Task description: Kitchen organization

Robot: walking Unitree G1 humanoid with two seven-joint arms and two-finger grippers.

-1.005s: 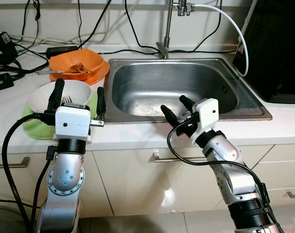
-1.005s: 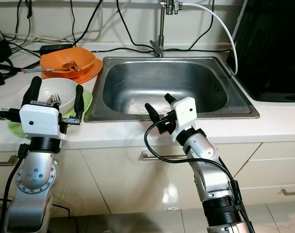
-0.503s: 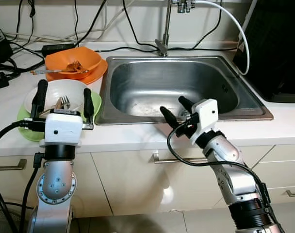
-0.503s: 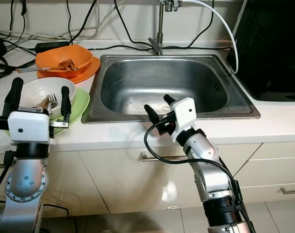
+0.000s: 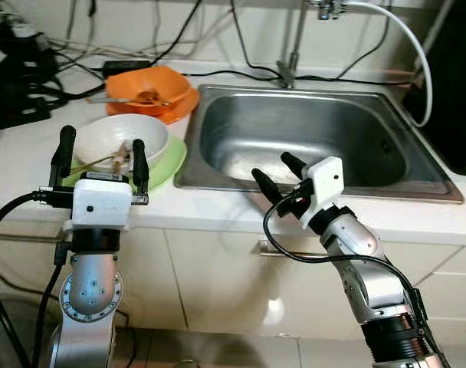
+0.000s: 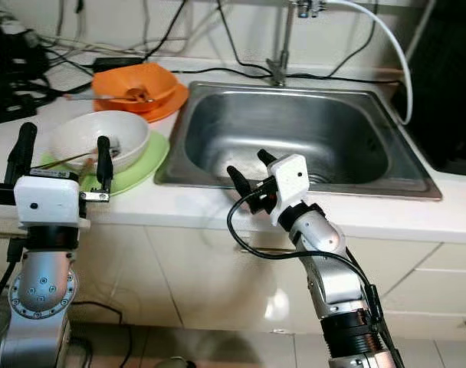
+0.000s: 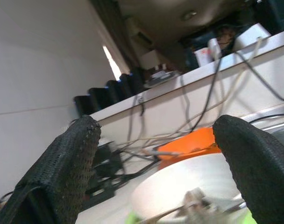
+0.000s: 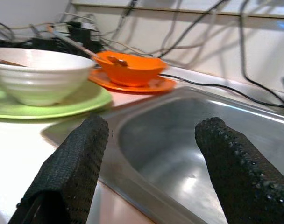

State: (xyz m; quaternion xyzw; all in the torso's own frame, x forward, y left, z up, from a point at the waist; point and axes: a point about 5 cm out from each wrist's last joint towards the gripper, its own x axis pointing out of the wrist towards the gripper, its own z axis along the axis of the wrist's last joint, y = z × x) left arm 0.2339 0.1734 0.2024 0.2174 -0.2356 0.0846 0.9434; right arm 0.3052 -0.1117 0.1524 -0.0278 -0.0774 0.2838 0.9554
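My left gripper (image 5: 100,153), fingers spread and empty, faces the white bowl (image 5: 119,140); a low approach could strike the rim, spilling its utensils (image 5: 124,156).

Past my right hand (image 8: 149,172), its 2 fingers (image 8: 69,170) spread, lies the steel sink (image 8: 188,140); a white bowl (image 8: 37,74) sits on a green plate (image 8: 81,100), orange bowl (image 8: 130,67) beyond.

Left pincer (image 5: 100,151) hides white bowl's (image 5: 118,139) near rim.
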